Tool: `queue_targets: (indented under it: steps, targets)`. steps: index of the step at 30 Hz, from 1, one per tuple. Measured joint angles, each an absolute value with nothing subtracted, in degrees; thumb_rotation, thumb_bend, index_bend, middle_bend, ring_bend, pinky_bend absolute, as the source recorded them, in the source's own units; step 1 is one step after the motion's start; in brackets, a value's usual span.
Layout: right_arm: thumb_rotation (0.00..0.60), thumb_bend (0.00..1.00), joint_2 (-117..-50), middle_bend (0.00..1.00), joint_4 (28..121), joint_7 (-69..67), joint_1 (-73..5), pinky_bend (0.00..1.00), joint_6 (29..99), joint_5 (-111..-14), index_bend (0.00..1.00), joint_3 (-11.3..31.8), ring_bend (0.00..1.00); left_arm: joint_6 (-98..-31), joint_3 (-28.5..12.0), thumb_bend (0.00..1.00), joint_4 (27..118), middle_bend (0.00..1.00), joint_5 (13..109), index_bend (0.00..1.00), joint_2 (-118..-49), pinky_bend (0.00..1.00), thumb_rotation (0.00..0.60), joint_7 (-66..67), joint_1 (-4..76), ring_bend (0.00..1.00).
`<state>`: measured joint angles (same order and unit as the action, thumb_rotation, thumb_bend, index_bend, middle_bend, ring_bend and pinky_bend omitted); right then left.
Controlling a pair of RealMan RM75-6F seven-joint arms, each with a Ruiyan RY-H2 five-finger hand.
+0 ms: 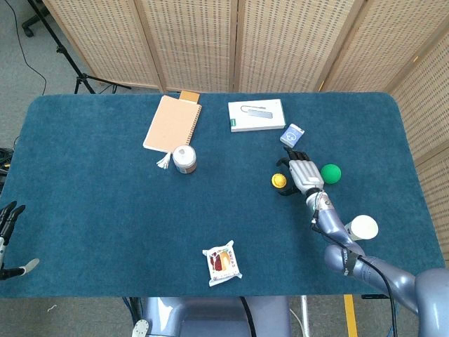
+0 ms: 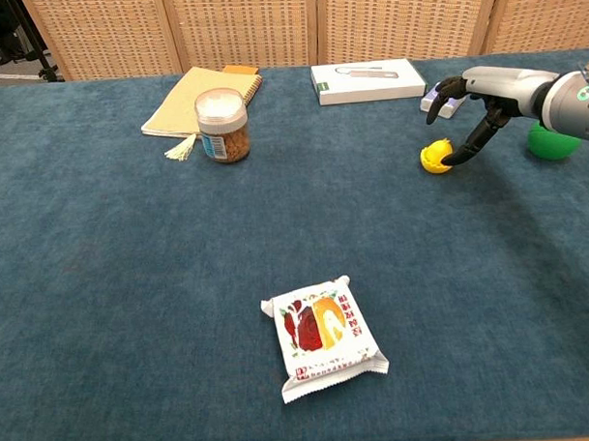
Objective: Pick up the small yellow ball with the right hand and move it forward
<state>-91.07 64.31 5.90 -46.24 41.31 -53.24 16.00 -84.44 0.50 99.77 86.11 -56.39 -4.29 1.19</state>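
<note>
1 yellow ball [image 2: 435,157], 1 green ball [image 2: 545,142], r. hand [image 2: 474,108] touching yellow.

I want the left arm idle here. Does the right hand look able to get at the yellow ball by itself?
Probably yes: the right hand has fingertips at the yellow ball, and nothing lies between them.

Green ball [image 1: 331,173] just right of robot hand [image 1: 302,170], card box [image 1: 292,133] ahead, apparently open cloth leftward

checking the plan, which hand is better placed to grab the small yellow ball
Right. The right hand hangs beside the small yellow ball, fingers spread and a fingertip at it. The left hand sits over the table's near left part.
</note>
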Motion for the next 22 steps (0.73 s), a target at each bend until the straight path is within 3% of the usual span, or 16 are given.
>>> queue_targets:
  steps: [7,12,18,22]
  targets:
    - [0.600,0.21,-88.3,0.00,69.1,5.8,-45.3,0.00,43.9,-54.4,0.27,16.4,0.00,-85.0,0.7,0.00,99.8,0.00,86.7,0.00,-56.3,0.00,0.600,-4.7,0.9,0.00]
    - [0.600,0.20,-82.3,0.00,78.4,4.9,-42.2,0.00,49.2,-58.5,0.27,16.1,0.00,-85.6,0.9,0.00,99.5,0.00,87.3,0.00,-56.2,0.00,0.600,-5.3,0.7,0.00]
    - [0.600,0.02,-73.6,0.00,87.4,1.1,-34.1,0.00,61.0,-68.9,0.14,13.3,0.00,-85.8,0.1,0.00,97.9,0.00,86.8,0.00,-56.5,0.00,0.600,-6.7,0.9,0.00]
    - [0.600,0.00,-70.0,0.00,89.3,-1.9,-27.6,0.00,70.2,-75.9,0.11,10.0,0.00,-87.7,-0.8,0.00,96.9,0.00,86.6,0.00,-57.4,0.00,0.600,-6.4,0.8,0.00]
